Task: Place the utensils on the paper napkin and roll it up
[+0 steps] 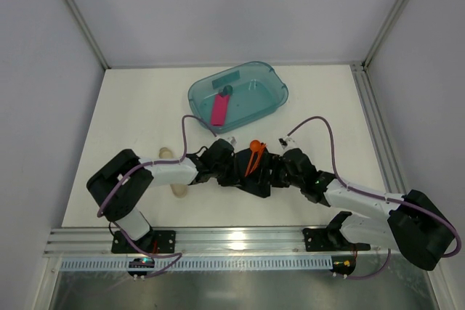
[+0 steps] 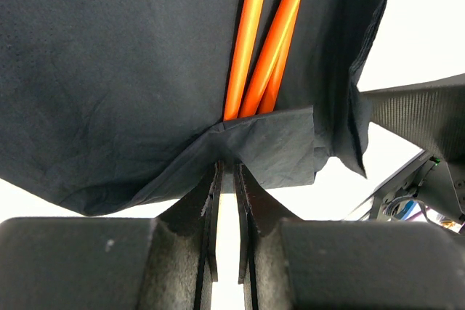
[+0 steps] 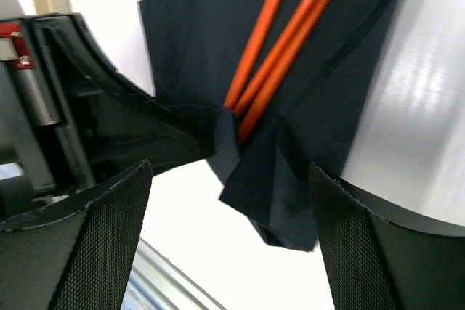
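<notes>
Orange plastic utensils (image 2: 251,41) on creased black napkin (image 2: 109,70)

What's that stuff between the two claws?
The black napkin carrying orange utensils, its edge pinched by the left claw, right claw open; clearest in the wrist views.

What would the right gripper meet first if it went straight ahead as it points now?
Most likely the folded corner of the thin black paper napkin, wrapped round the orange plastic utensils; depth is unclear.
</notes>
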Controlling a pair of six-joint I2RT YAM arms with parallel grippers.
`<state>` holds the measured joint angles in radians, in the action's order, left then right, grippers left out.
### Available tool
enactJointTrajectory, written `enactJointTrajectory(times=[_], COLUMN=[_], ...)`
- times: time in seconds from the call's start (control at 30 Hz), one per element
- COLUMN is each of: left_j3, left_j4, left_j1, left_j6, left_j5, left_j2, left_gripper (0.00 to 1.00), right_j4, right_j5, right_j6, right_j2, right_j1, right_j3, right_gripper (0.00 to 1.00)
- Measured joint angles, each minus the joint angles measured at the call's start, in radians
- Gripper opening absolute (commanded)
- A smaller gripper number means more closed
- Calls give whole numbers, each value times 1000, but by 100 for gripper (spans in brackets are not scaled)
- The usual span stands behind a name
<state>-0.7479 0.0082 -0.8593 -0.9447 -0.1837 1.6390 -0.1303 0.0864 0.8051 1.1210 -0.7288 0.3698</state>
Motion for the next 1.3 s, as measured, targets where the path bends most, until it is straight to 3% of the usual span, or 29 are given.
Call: enactJointTrajectory(times=[0.37,0.77,1.03,1.13,1.3], left_j3=[0,0,-3,-5,-9], left_j4=[0,-1,-2,-5,-8], left_j1=[0,-4,-6,-8,-10], left_j6=[-14,-16,-16,-16,-16], left_j5=[1,8,8,8,10], left_j2=[0,0,2,2,2], left_gripper=[14,14,14,15,15], right_j4=[135,116,97,101,164], right_j5=[-114,-99,-78,-84,-143], right_j6=[-57,-43,-43,-44,-54], right_j2=[-57,-209,-197,-184,-166], right_j1=[0,0,0,0,0], right_j3=[0,-36,-55,-56,-52], right_gripper=[79,77,77,71,47])
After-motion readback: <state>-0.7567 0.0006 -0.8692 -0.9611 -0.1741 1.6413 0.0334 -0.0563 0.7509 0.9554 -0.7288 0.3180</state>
